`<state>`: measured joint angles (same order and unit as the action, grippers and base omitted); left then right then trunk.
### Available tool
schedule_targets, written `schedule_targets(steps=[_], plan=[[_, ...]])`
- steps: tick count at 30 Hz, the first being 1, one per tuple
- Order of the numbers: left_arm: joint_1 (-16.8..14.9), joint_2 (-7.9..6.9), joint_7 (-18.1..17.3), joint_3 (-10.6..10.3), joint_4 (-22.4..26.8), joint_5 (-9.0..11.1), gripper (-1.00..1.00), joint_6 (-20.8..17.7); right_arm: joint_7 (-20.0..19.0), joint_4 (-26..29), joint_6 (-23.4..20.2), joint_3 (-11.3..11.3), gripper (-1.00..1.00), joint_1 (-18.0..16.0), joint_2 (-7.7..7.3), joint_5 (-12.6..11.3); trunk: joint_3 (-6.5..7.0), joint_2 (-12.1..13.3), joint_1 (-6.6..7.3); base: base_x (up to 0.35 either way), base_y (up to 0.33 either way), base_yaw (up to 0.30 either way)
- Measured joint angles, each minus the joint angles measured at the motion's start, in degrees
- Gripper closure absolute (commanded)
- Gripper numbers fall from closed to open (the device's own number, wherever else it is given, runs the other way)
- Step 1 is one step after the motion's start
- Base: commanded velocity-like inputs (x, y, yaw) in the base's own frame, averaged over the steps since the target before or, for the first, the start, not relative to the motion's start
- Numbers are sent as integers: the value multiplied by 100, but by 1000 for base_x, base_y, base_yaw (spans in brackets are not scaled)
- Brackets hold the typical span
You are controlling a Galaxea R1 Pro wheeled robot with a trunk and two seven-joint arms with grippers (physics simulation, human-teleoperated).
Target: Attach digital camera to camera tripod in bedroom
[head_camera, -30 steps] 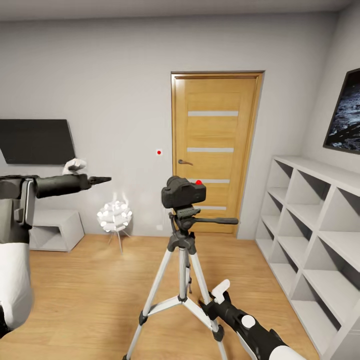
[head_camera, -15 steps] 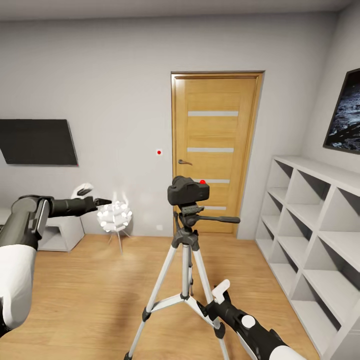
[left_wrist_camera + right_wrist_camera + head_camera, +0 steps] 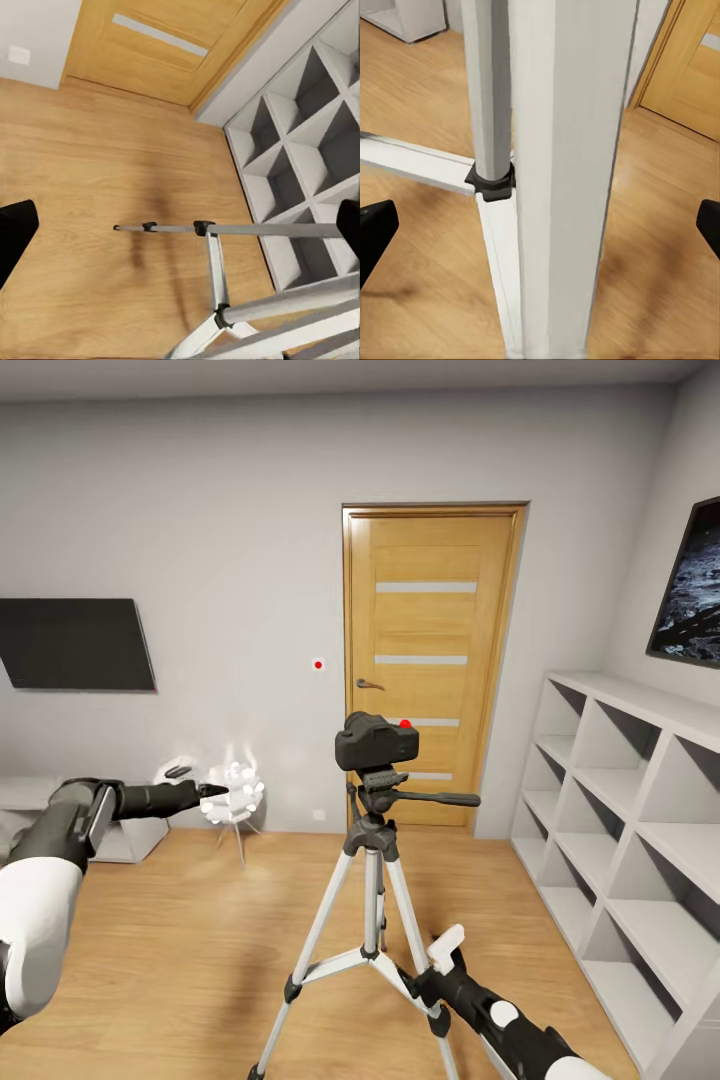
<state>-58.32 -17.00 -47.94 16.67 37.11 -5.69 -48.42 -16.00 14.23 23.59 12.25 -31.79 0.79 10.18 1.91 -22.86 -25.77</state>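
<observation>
The black digital camera point(image 3: 377, 743) with its red button sits on the black head of the camera tripod point(image 3: 368, 860), which stands on the plank floor in front of the oak door. My left gripper point(image 3: 197, 781) hangs open and empty well to the left of the camera, at about its height. In the left wrist view the left gripper point(image 3: 180, 229) has its fingertips far apart over the tripod legs point(image 3: 217, 277). Low beside a front leg, my right gripper point(image 3: 441, 958) is open and holds nothing. The right wrist view puts a silver-white tripod leg point(image 3: 562, 172) close before the open right gripper point(image 3: 540, 225).
Grey cube shelving point(image 3: 630, 840) lines the right wall under a dark picture point(image 3: 690, 590). The oak door point(image 3: 432, 660) is shut. On the left are a wall TV point(image 3: 75, 643), a low grey cabinet point(image 3: 125, 838) and a white ball lamp point(image 3: 236, 795).
My left arm has dropped. The camera and tripod head shifted slightly right, then stayed still. The right gripper sank a little.
</observation>
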Motion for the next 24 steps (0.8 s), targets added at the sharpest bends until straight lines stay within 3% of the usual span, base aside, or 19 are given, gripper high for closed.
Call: schedule_targets(steps=[1,11,24], plan=[[2,0,244,-9,-413,-9,-100,372,5,-103,60,-39,-100,-1,-73,-1,-1,-1,0,0,0,0],[-1,16,1144,-35,-1555,4,-100,1368,94,-530,509,-92,-100,5,-401,-16,0,-1,0,0,0,0],[-3,17,1459,-37,-2168,9,-100,1733,109,-1518,1751,-83,-100,30,-495,-10,1,-1,1,0,0,0]])
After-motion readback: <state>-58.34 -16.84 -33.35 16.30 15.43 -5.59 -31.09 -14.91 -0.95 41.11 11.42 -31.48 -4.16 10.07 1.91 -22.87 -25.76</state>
